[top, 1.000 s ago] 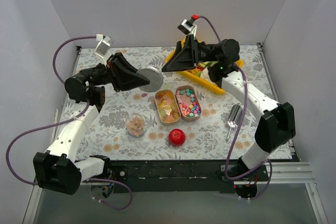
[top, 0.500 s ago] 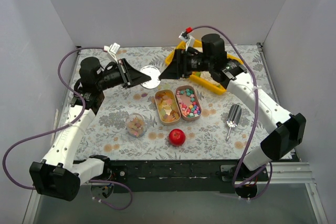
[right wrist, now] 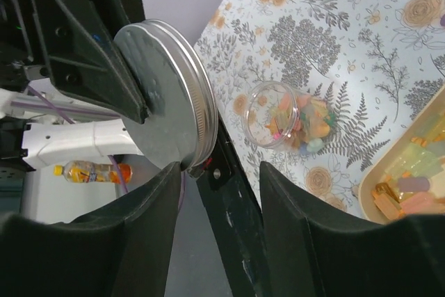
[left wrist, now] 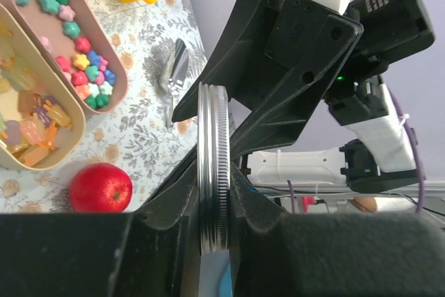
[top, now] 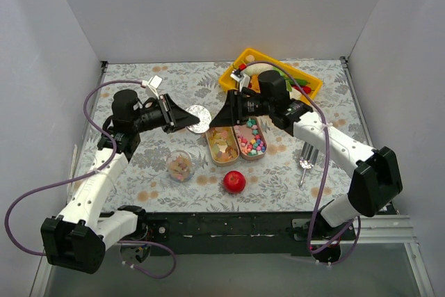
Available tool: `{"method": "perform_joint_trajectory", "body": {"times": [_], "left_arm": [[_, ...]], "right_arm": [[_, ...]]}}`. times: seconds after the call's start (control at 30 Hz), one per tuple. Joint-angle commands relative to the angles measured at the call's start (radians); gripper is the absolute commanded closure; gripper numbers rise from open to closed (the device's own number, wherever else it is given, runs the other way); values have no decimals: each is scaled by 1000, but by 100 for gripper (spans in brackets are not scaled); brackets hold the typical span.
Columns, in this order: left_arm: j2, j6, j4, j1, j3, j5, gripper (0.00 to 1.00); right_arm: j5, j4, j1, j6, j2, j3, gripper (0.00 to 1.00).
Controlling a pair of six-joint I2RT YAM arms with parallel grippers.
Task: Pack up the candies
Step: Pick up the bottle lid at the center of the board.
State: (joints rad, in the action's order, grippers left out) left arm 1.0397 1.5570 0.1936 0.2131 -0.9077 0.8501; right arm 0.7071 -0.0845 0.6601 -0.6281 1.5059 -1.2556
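Above the flowered table (top: 139, 95) the left gripper (top: 188, 117) and the right gripper (top: 219, 117) meet in the air. A beige oval tin (top: 208, 141) lies just below them, its long axis running near to far (a little slanted). The left jaws pinch a silver lid (top: 199, 117), which only the left wrist view shows edge-on. The right jaws are spread at its rim, and the top view hides that gap. The candies (top: 221, 142) lie in the tin, and some in a clear jar (top: 181, 166) to its left.

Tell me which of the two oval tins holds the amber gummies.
The tan tin, nearer the jar, holds the amber gummies; the pink tin beside it holds pastel stars.
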Motion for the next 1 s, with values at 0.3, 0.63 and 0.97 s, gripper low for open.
{"method": "perform_joint_trajectory", "body": {"times": [0.3,0.63,0.97], "left_arm": [[5,198,-276,0,58,112,100],[-26,100,-111,-1,75,43,100],[-99,-87,312,-24,26,-264,49]], "right_arm": [[29,496,1,-252,-55,133,43],[43,522,9,-286,-15,147,90],[139,736,15,-458,56,197,99]]}}
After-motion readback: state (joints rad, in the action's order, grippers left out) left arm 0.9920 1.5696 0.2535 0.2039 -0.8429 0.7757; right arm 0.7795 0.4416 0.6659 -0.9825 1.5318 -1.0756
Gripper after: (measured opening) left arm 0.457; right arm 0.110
